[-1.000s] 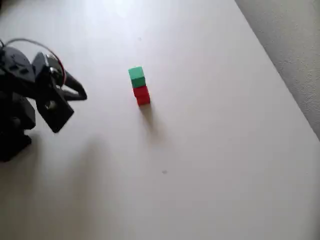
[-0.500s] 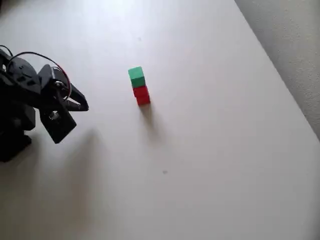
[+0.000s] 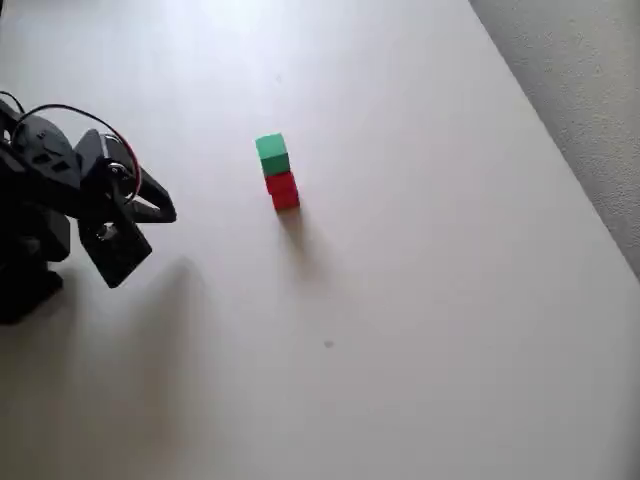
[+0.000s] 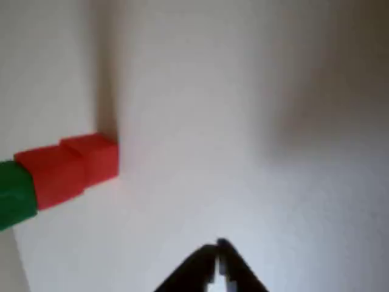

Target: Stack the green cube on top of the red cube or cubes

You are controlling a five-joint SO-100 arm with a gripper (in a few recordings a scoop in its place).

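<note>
Place: a plain indoor test setup, most like a hobby or lab corner; a home room is equally possible
Bench (image 3: 420,300): broad, smooth, white, bare but for a few tiny specks; soft daylight-like glare near its top edge in the overhead view
Floor (image 3: 590,90): grey, speckled, carpet-like, past the bench's right edge
Arm (image 3: 60,200): small black hobby-type robot with exposed red and black wires, at the bench's left side
Props: a green cube (image 3: 271,153) stacked on red cubes (image 3: 283,190); simple blocks fit for practice trials
</note>
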